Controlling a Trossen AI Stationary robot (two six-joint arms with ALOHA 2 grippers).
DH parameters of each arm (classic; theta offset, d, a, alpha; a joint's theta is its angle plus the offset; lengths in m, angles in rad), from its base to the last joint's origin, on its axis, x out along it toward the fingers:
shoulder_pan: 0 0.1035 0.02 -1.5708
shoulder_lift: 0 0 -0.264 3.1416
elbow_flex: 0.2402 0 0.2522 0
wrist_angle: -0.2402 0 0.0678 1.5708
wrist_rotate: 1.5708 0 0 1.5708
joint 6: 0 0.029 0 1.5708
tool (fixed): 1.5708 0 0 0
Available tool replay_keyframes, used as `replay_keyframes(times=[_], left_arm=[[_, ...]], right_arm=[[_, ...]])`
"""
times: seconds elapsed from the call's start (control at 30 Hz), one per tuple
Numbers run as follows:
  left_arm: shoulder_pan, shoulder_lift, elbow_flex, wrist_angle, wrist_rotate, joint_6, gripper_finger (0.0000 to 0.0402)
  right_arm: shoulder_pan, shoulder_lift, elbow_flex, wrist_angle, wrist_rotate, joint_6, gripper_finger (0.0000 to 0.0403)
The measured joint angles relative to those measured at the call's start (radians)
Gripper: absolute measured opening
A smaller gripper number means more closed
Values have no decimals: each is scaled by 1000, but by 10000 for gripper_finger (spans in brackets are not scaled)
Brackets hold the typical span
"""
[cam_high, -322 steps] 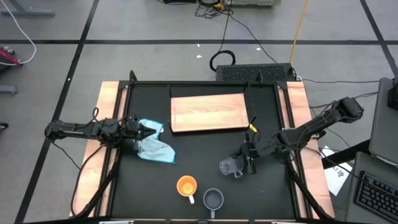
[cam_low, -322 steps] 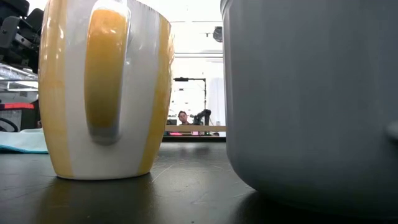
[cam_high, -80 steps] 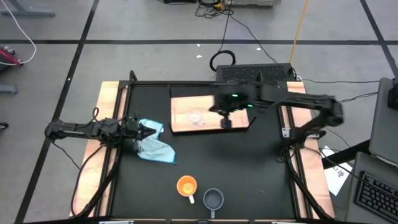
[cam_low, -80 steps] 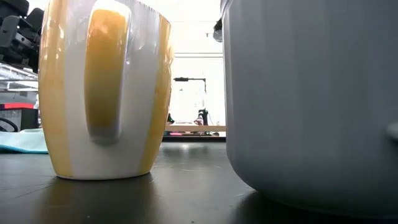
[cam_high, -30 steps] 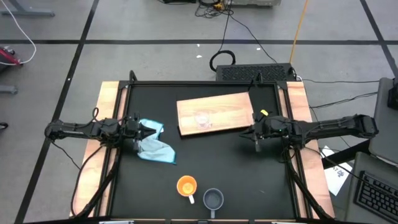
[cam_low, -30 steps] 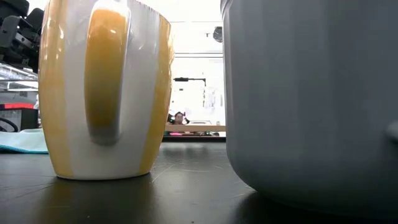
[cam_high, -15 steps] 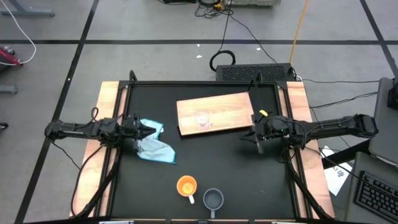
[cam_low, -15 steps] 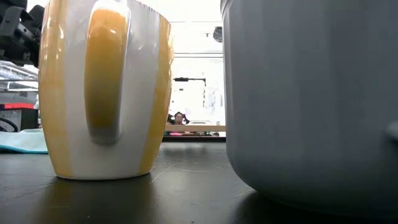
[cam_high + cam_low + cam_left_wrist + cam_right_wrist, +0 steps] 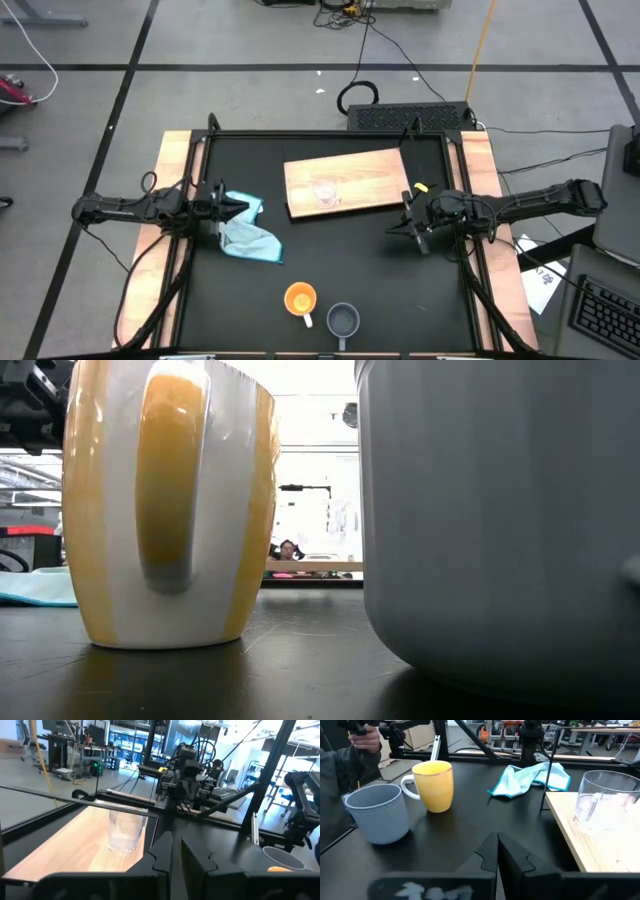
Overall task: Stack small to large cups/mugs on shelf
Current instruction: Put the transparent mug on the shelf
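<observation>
Clear glass cup (image 9: 324,192) stands on your light-wood board (image 9: 370,170), beside the right gripper (image 9: 397,228), shut, empty; left gripper (image 9: 243,208) nearly shut, empty.

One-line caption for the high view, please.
Clear glass cup stands on the wooden shelf; orange mug and grey-blue mug wait near the table's front edge.

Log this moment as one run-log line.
glass cup on board | orange mug, grey mug on table | right tool shut, empty
</observation>
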Motion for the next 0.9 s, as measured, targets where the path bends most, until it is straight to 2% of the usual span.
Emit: replay_keyframes(times=[0.47, 0.6, 0.73, 0.9], left_arm=[[0, 5, 0, 30, -14, -19, 32], [1, 29, 0, 62, -9, -14, 6], [3, 98, 53, 64, 10, -4, 3], [3, 252, 157, 51, 6, 18, 2]], right_arm=[[0, 0, 0, -5, 0, -2, 0], [0, 0, 1, -2, 0, -2, 0], [0, 0, 1, 2, 0, -1, 0], [0, 0, 1, 2, 0, -3, 0]])
